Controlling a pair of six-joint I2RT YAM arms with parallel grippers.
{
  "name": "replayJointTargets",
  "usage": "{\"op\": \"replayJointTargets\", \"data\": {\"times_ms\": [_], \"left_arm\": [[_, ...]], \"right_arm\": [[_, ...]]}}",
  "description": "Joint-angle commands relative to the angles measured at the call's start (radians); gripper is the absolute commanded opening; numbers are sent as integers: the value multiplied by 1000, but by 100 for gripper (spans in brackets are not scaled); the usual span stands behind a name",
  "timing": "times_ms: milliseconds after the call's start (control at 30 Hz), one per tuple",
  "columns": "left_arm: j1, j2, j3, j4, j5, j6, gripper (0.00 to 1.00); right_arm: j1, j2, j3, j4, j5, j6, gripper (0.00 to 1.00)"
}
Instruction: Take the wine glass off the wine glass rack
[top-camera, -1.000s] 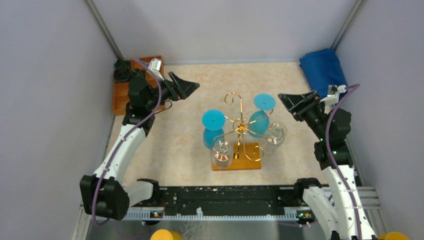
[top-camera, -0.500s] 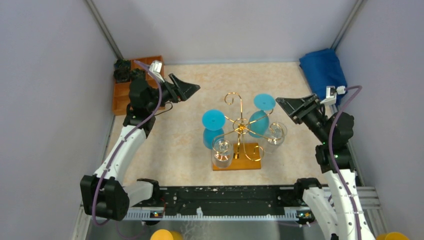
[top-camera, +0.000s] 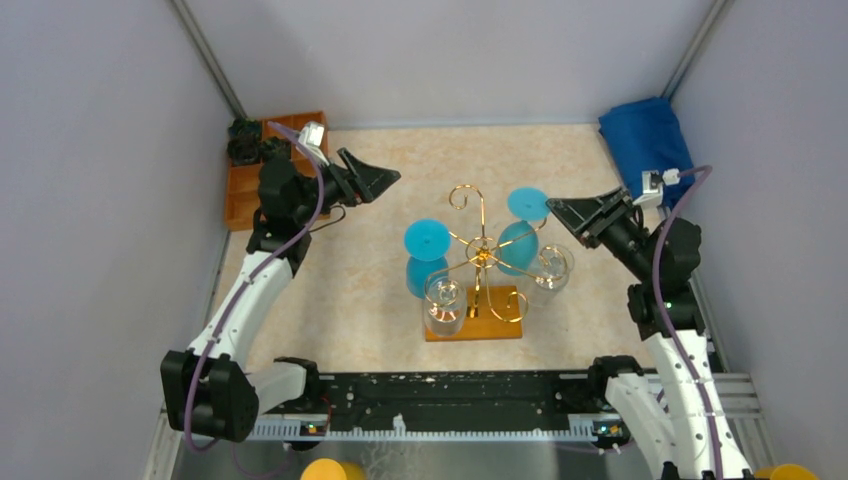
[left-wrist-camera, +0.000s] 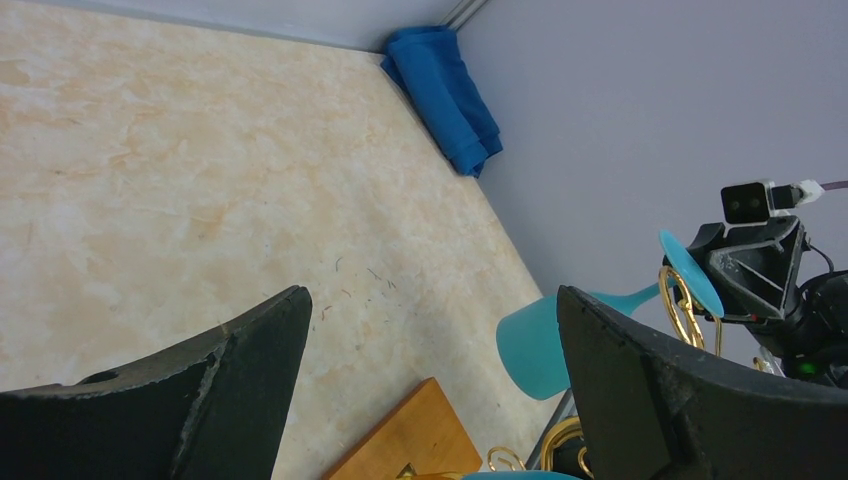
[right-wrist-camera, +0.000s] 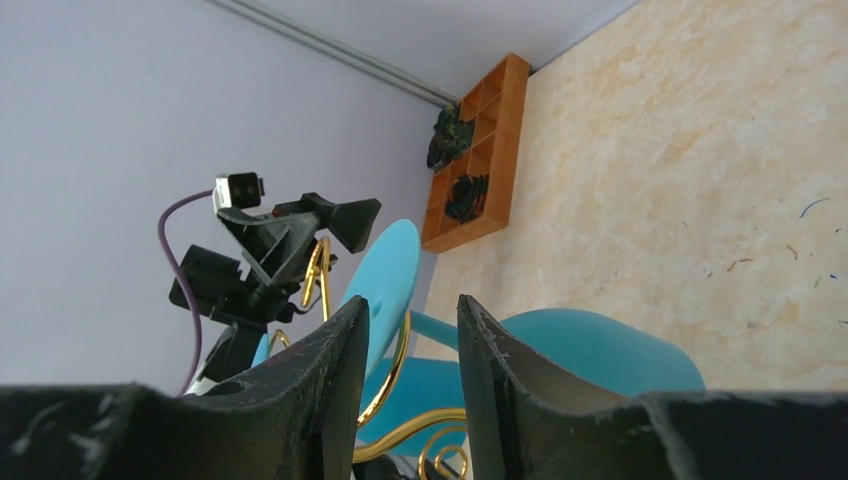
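Note:
The gold wine glass rack (top-camera: 480, 250) stands on its wooden base (top-camera: 500, 300) mid-table. It carries two blue wine glasses, one on the left (top-camera: 427, 241) and one on the right (top-camera: 520, 245), and two clear ones (top-camera: 444, 305) (top-camera: 552, 268). My right gripper (top-camera: 553, 208) is open, its tips just right of the right blue glass's foot. In the right wrist view the gripper (right-wrist-camera: 408, 310) has that glass's foot (right-wrist-camera: 385, 265) and stem just beyond its narrow gap. My left gripper (top-camera: 390, 180) is wide open and empty, up and left of the rack, also seen in the left wrist view (left-wrist-camera: 430, 300).
An orange compartment tray (top-camera: 245, 180) sits at the back left by the left arm. A folded blue cloth (top-camera: 645, 140) lies at the back right corner. Grey walls close in both sides.
My right gripper has moved left and slightly down towards the right blue glass's foot. The left arm has barely moved.

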Motion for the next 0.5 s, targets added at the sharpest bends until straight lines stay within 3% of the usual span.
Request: {"op": "replayJointTargets", "data": {"times_ms": [0,233,467], "left_arm": [[5,-26,-18,15,9,-1,99],[5,-26,-20,15,9,1,99],[5,-20,-18,14,6,3,99]], "right_arm": [[-9,3,7,71,-32,18,38],[-10,11,10,92,-48,30,24],[-7,38,24,97,-80,34,23]]}}
